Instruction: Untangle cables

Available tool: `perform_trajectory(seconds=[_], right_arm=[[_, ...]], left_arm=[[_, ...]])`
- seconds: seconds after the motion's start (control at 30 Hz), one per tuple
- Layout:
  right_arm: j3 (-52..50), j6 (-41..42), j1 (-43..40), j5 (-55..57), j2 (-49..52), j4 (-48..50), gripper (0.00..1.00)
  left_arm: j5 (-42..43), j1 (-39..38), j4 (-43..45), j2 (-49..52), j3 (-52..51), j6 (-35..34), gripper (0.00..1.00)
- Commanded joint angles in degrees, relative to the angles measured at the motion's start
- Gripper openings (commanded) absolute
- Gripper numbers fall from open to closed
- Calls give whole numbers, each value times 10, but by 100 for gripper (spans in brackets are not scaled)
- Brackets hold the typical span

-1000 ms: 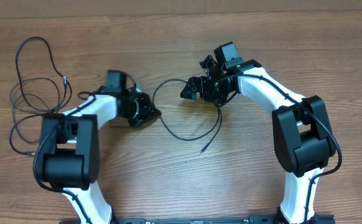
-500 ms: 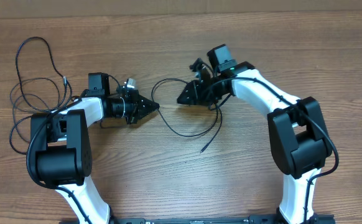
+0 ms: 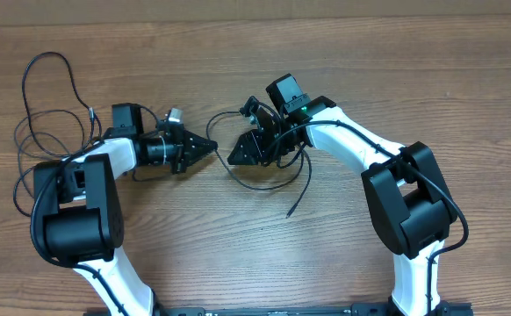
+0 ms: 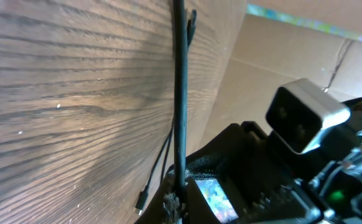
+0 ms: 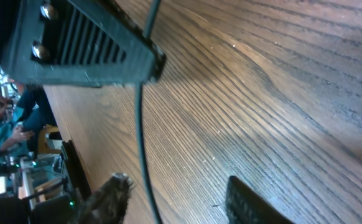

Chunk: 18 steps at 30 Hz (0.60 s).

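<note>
A thin black cable (image 3: pixel 264 187) loops on the wooden table between my two grippers, and its free end (image 3: pixel 288 212) lies toward the front. My left gripper (image 3: pixel 210 146) is shut on this cable. In the left wrist view the cable (image 4: pixel 180 93) runs straight up from the pinched jaws (image 4: pixel 180 198), with a small plug (image 4: pixel 142 202) beside them. My right gripper (image 3: pixel 236 154) faces the left one, close to it. Its fingers (image 5: pixel 109 196) stand apart. The cable (image 5: pixel 140 124) passes between them near the left finger, not pinched.
More thin black cables (image 3: pixel 45 55) lie in loose loops at the far left, one with a silver-tipped plug (image 3: pixel 90 112). The left arm's base (image 3: pixel 173 310) and the right arm's base (image 3: pixel 358 308) stand at the front. A cardboard wall (image 4: pixel 280 43) borders the table.
The right gripper has shifted left, and the left one has risen, lifting the cable. The right gripper's jaws have narrowed around the cable. The loop on the table has stayed about the same size.
</note>
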Motion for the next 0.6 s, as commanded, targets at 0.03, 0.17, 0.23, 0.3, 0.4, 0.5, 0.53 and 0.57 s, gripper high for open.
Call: perform_trajectory(seconds=[0.03,0.17,0.23,0.3,0.4,0.5,0.53,0.57], right_arm=[[0,-5,1,-9,3,6,44],[-1,-3,5,-9,3,7,44],[-1,-3,10,-9,3,9,43],[-1,-3,16,-9,3,11,44],[-1,-3,26,-9,3,14,44],[-1,-3,33,-9,3,19,44],[-1,-3,35,-9,3,20,43],[-1,-3,36,-9,3,21,43]], left_arm=[[25,3,1,5,-3,13,4],[25,3,5,5,-3,13,4],[25,3,5,5,-3,13,4],[25,1,5,5,-3,13,4],[25,0,5,5,-3,2,4],[37,0,5,5,-3,-3,4],[39,0,5,5,-3,-3,4],[40,0,5,5,-3,-3,4]])
